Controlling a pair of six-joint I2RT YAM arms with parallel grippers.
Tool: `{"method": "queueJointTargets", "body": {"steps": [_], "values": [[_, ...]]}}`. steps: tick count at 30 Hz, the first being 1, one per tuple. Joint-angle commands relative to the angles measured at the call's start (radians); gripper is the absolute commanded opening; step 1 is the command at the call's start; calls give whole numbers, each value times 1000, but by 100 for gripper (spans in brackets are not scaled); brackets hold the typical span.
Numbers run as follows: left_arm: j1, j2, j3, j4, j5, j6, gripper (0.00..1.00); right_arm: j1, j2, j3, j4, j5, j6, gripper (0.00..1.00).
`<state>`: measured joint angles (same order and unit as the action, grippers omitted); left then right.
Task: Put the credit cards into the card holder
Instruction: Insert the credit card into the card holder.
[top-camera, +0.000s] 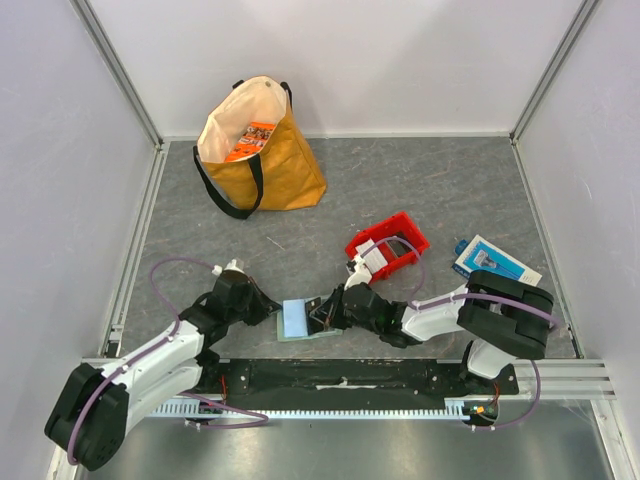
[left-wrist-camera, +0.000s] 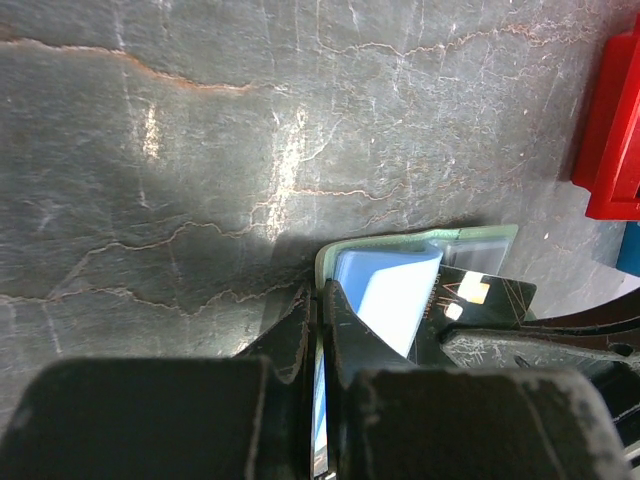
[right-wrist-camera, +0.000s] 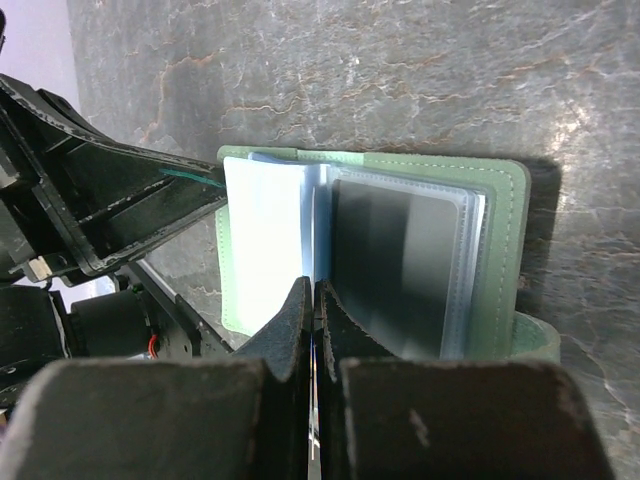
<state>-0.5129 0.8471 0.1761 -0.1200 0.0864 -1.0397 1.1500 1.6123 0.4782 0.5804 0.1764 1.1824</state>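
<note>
black fingers of the left gripper were pressed together on a thin pale-blue leaf at the 9 o'clock side of the card holder. whether this leaf was a pocket page or a card, i could not tell. the right gripper was also closed, at the holder's 3 o'clock side. it pinched a dark card with a gold chip, whose edge reached into the open pockets. the pale-green holder lay open on the grey table, near its 6 o'clock edge, between both grippers. from the holder, a red bin stood at about 1 o'clock, near. a blue-and-white box lay at about 2 o'clock, well apart. a mustard tote bag stood upright between 11 and 12 o'clock, well apart.
</note>
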Motion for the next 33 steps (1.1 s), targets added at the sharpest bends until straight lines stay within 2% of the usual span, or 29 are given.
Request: {"method": "queueJointTargets", "body": {"steps": [1,12,18,25,33], "values": [[-4,-14,-23,-13,-31,-16,2,-1,9,-10,118,-11,10,0],[-3,-48,-24,-32,-39,-13,2,-3,66,0,136,-14,3,0],[-3,-40,-23,-35,-43,-5,2,-1,110,-21,234,-34,0,0],[-3,-28,16,-83,-79,52,2,-32,75,-15,116,-3,-92,0],[-3,6,16,-60,-71,58,2,-33,138,2,196,-63,-90,0]]}}
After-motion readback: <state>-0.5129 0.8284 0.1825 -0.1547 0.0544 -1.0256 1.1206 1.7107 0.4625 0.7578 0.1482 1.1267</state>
